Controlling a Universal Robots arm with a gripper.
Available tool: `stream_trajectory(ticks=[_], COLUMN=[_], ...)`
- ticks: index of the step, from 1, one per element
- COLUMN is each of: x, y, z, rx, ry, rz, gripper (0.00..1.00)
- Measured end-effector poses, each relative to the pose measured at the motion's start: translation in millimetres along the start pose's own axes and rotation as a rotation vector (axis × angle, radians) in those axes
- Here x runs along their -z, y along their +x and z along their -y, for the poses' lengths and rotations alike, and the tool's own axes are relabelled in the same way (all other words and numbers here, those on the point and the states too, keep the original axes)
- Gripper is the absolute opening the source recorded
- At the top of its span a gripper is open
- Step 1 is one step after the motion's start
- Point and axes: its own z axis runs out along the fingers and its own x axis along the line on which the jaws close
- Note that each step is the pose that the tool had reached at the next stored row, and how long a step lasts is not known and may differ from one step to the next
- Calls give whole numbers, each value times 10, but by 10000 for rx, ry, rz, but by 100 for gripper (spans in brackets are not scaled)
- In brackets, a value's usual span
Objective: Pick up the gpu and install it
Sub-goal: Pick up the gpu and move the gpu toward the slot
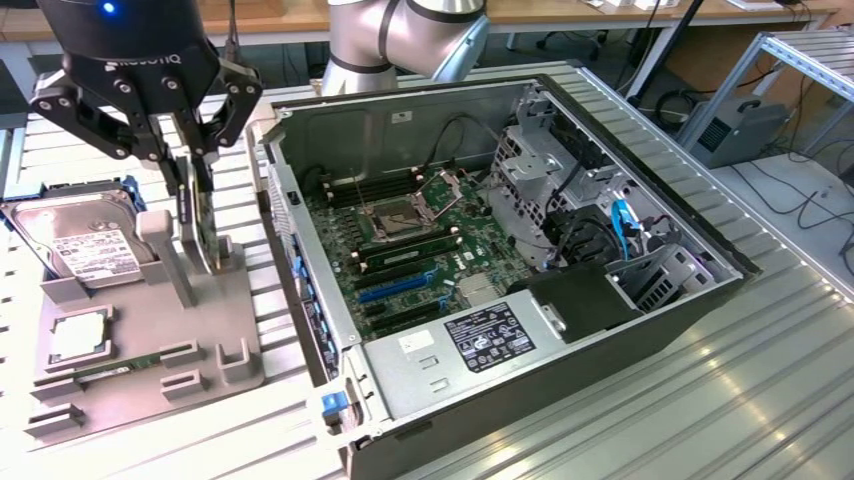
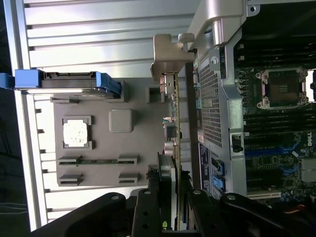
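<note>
While the gripper (image 1: 191,165) hangs at about 10 o'clock in the exterior view, over the grey parts tray (image 1: 147,385), we note its jaws drawn roughly halfway in and straddling the gpu (image 1: 204,225). One of the fingers (image 2: 147,212) lies along each face of the card. In the wrist view the pads look pressed against both sides, so we log it as clamped on the card's upper edge. We see nothing else touching the gripper. The gpu stands on edge with its faces vertical and is seen edge-on in both views. Its lower edge sits down among the tray's upright posts, so we read it as not lifted clear of its holder. In the exterior view its long axis runs along the 12-to-6 line directly under the gripper. We cannot settle from that view alone how much of the line is height and how much is length along the tray. In the wrist view the greenish board edge runs away from the gripper to a pale metal bracket (image 2: 168,57) at the far end. The card lies just beside the open computer case (image 1: 387,125), parallel to its perforated side wall, and the case fills the 3 o'clock side. At 9 o'clock of the card, a hard drive (image 1: 83,250) rests on the same tray. A processor chip (image 1: 78,337) and a memory stick (image 1: 120,366) lie toward 7 o'clock.
</note>
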Motion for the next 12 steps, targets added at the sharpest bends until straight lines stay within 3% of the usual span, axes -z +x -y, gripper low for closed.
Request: stream_trajectory(ticks=[12], x=[33], y=[-1], z=[-1], rx=[0], ry=[0], rz=[-1], gripper=[27])
